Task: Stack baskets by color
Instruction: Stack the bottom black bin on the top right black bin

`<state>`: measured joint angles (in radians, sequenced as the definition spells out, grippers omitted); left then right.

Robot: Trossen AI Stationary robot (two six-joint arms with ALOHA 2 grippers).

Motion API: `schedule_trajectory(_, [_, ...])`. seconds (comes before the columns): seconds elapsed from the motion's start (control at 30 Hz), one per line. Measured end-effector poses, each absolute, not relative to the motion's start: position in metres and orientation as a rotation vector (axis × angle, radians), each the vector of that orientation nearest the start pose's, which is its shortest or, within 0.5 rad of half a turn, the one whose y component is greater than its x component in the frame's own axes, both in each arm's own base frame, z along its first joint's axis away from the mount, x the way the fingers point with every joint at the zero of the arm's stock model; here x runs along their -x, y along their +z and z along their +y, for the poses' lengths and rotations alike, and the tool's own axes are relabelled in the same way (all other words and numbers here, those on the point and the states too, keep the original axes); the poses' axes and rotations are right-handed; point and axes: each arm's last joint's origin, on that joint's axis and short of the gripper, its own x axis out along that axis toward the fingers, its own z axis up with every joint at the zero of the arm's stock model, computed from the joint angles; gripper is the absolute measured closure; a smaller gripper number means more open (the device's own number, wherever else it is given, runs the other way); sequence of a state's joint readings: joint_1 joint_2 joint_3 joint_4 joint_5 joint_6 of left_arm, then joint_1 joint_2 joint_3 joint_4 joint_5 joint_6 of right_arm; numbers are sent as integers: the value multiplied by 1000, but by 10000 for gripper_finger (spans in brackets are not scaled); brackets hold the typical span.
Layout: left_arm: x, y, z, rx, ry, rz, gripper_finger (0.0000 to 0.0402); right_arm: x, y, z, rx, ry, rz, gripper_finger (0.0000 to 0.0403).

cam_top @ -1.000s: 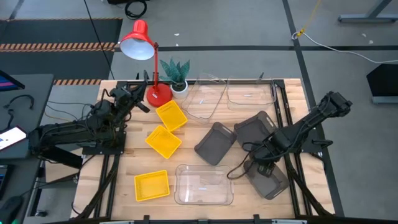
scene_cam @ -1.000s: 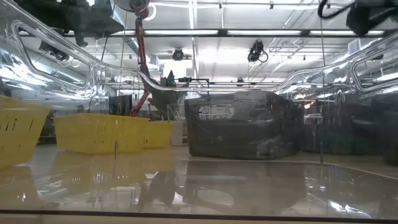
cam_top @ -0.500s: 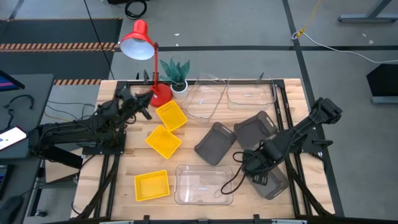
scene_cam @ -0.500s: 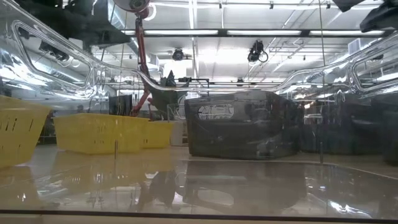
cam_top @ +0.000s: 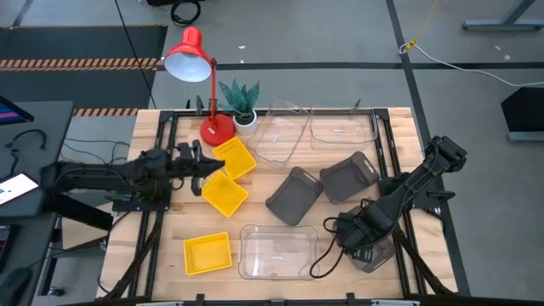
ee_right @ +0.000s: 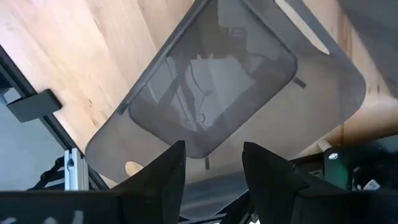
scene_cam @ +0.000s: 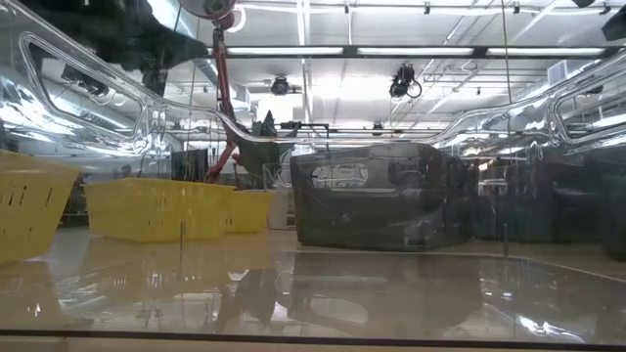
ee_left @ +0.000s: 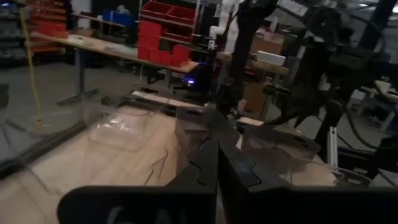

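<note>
Three yellow baskets [cam_top: 234, 158], [cam_top: 223, 193], [cam_top: 207, 253] lie flat on the table's left half. Two grey baskets [cam_top: 295, 195], [cam_top: 349, 177] lie mid-right, and a third [cam_top: 375, 252] lies near the right front. It also fills the right wrist view [ee_right: 224, 81]. Clear baskets rest at the back [cam_top: 280, 136], [cam_top: 342, 127] and the front [cam_top: 279, 252]. My left gripper [cam_top: 202, 163] is shut and points level toward the right, just left of the yellow baskets. My right gripper [ee_right: 211, 152] hangs open, pointing down over the third grey basket.
A red desk lamp [cam_top: 204, 93] and a small potted plant [cam_top: 241, 100] stand at the back left. Black frame rails [cam_top: 387, 144] run along both table sides. Bare wood [cam_top: 170, 221] lies at the left front.
My left gripper has swung away from the lamp base toward the near edge, sunk a little and turned to point level across the table. My right gripper has moved toward the near edge, staying above the third grey basket. No basket has moved.
</note>
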<state>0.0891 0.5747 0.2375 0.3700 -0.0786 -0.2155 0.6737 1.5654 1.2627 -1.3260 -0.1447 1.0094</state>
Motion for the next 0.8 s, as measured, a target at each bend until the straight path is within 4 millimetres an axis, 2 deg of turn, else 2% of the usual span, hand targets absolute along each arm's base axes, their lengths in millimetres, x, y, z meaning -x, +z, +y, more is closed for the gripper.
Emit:
schedule_trajectory(0.1, [-143, 212, 11, 239, 174, -50, 393, -204, 256, 171, -321, -217, 1699, 239])
schedule_trajectory(0.2, [-140, 207, 8, 252, 160, -55, 390, -204, 255, 175, -335, -191, 1678, 239])
schedule_trajectory(0.43, [-136, 211, 0, 237, 66, -81, 395, -205, 256, 188, -420, -169, 1617, 239])
schedule_trajectory(0.8, [-135, 206, -16, 180, -53, -23, 395, -198, 256, 202, -461, -180, 1570, 239])
